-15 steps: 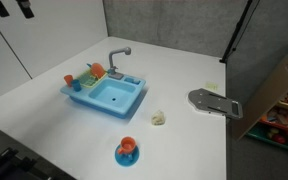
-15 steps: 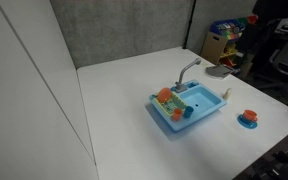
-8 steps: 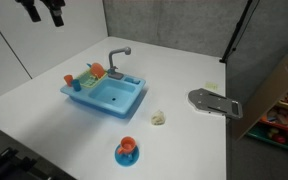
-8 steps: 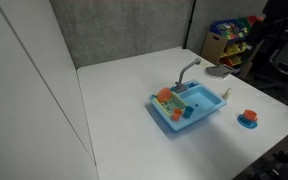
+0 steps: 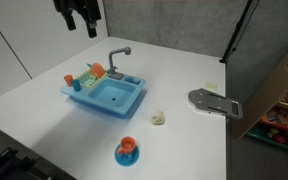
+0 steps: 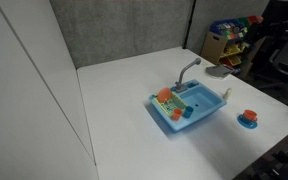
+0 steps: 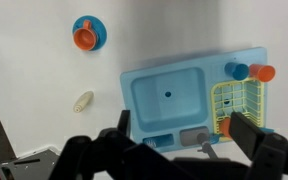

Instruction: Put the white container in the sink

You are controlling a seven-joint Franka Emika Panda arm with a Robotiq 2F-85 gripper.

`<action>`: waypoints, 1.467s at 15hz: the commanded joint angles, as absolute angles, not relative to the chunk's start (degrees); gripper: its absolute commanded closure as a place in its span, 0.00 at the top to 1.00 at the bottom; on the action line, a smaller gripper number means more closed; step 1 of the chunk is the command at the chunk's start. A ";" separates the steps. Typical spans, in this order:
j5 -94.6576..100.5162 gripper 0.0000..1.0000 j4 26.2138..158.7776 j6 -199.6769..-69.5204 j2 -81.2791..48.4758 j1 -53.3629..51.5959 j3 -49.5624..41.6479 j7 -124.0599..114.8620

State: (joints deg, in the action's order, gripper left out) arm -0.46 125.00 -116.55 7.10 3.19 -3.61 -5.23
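jaws spread wide, empty, pointing down high above the sink (image 7: 154,112), white container (image 7: 83,100) lying well aside on the tabletop (image 7: 29,70).

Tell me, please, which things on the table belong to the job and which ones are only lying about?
For the job:
- white container
- sink
- pincer, open, high above the table

Only lying about:
- orange cup on blue saucer
- flat grey object
- colourful items in the sink's rack
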 commanded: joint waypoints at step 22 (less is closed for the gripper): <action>-1.21 1.00 115.43 -125.89 -10.61 5.60 -6.65 -8.16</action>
